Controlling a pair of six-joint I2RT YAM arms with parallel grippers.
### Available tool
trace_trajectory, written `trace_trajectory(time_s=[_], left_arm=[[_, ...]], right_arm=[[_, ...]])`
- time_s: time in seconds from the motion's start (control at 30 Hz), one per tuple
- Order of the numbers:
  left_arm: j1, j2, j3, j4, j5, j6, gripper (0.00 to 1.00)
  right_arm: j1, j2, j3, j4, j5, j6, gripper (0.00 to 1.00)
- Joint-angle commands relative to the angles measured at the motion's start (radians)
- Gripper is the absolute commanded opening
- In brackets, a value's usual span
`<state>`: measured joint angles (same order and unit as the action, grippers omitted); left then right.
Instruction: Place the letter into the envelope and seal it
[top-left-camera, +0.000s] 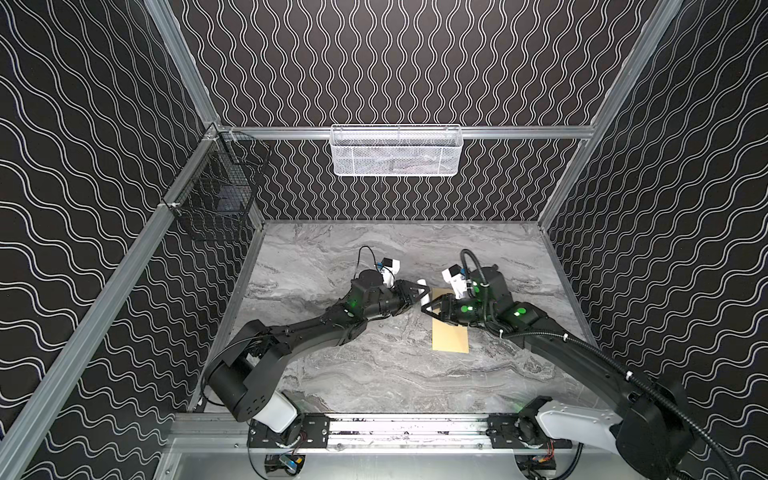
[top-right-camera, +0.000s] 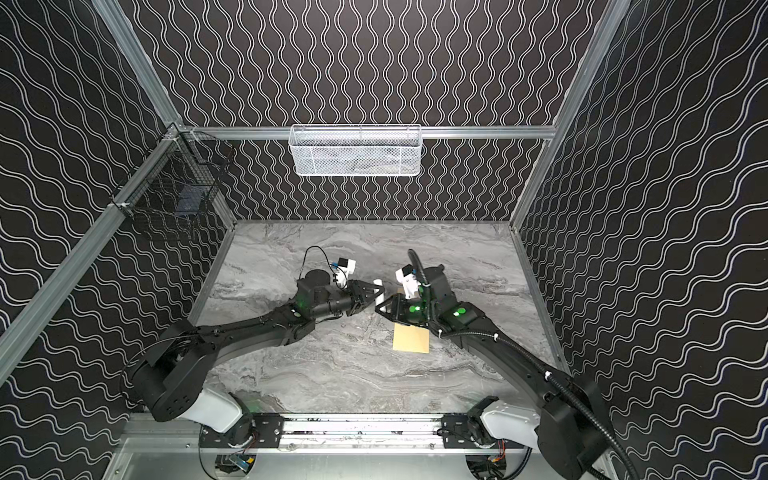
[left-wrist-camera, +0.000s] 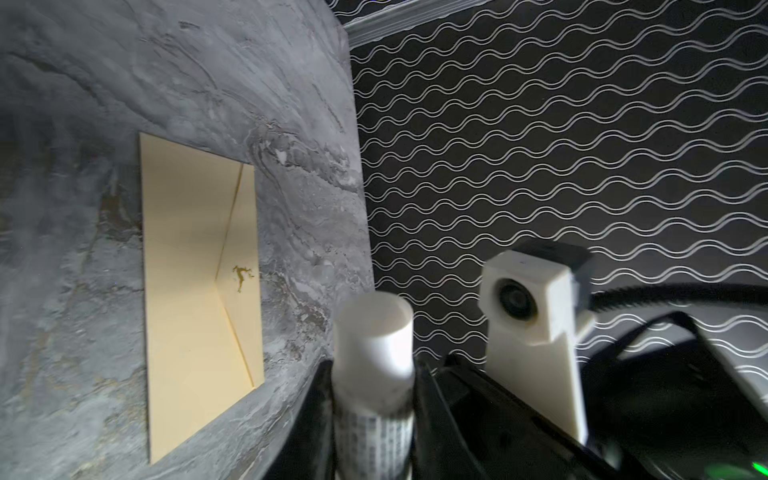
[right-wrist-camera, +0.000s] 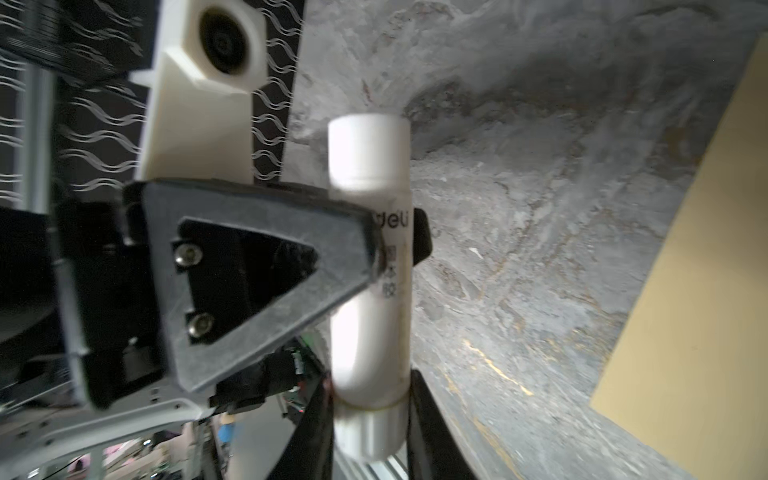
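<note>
The tan envelope (top-left-camera: 451, 337) (top-right-camera: 411, 340) lies flat on the marble table under the right arm. In the left wrist view the envelope (left-wrist-camera: 195, 282) shows its flap folded down, with a dark-gold mark (left-wrist-camera: 241, 276) on it. Its edge also shows in the right wrist view (right-wrist-camera: 685, 291). The letter is out of view. A small white tube (top-left-camera: 423, 286) (top-right-camera: 379, 284) hangs above the table between the arms. My left gripper (top-left-camera: 419, 294) (left-wrist-camera: 374, 374) is shut on the printed body of the tube (left-wrist-camera: 374, 332). My right gripper (top-left-camera: 428, 308) (right-wrist-camera: 370, 401) is shut on the end of the same tube (right-wrist-camera: 368, 166).
A white mesh basket (top-left-camera: 395, 151) hangs on the back rail and a black wire basket (top-left-camera: 216, 187) on the left rail. Patterned walls close in the marble table (top-left-camera: 374, 374) on three sides.
</note>
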<state>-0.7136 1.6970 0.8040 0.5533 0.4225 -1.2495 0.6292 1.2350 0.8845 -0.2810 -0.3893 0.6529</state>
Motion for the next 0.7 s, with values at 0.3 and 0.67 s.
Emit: trace_trajectory(time_s=[0.3, 0.67], left_arm=[[-0.001, 0.013, 0.026, -0.044, 0.067, 0.007, 0.00], [0.004, 0.018, 0.011, -0.001, 0.073, -0.013, 0.00]], right_arm=[[0.307, 0.267, 0.341, -0.470, 0.723, -0.017, 0.27], [0.482, 0.427, 0.477, -0.598, 0.948, 0.129, 0.37]])
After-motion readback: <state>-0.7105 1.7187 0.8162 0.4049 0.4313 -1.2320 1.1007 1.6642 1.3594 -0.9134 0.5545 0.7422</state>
